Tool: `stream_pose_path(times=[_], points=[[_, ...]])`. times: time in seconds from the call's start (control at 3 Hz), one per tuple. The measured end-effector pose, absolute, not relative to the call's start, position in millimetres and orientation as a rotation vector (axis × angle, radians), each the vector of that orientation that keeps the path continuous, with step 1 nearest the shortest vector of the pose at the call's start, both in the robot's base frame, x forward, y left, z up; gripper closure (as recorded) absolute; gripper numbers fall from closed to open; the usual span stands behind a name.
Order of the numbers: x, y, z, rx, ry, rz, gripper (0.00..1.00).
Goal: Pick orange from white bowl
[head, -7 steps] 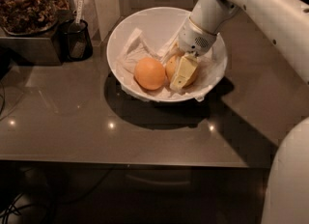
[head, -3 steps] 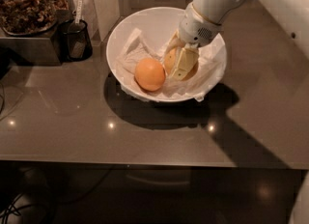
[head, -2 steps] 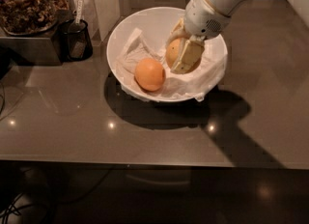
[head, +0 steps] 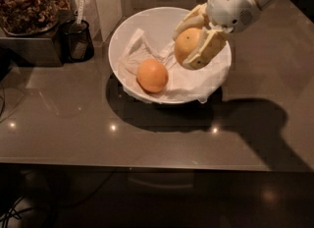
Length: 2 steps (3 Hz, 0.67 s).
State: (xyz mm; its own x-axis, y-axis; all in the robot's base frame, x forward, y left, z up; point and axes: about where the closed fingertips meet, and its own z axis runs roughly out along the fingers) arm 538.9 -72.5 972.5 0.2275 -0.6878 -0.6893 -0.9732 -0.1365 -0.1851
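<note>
My gripper (head: 195,42) is shut on the orange (head: 187,44), the paler yellow-orange fruit, and holds it lifted above the right half of the white bowl (head: 147,19). The bowl is wide and glossy, lined with crumpled white paper (head: 186,82). A deeper reddish-orange fruit (head: 152,75) lies in the bowl at the lower left, apart from the gripper. My white arm comes in from the upper right.
The bowl stands on a dark glossy counter (head: 73,124). A black cup with a utensil (head: 77,39) stands left of the bowl. A container of brown dried bits (head: 27,1) is at the far left. The counter's front edge runs along the bottom.
The gripper has risen out of the bowl with the orange in it, moving up and toward the right rim. The reddish-orange fruit has stayed put.
</note>
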Motion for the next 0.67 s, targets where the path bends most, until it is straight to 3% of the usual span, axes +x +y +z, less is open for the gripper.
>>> stream_pose_path(times=[0.67], points=[[504.1,-106.5,998.1,-1.731,1.436,0.698,1.0]])
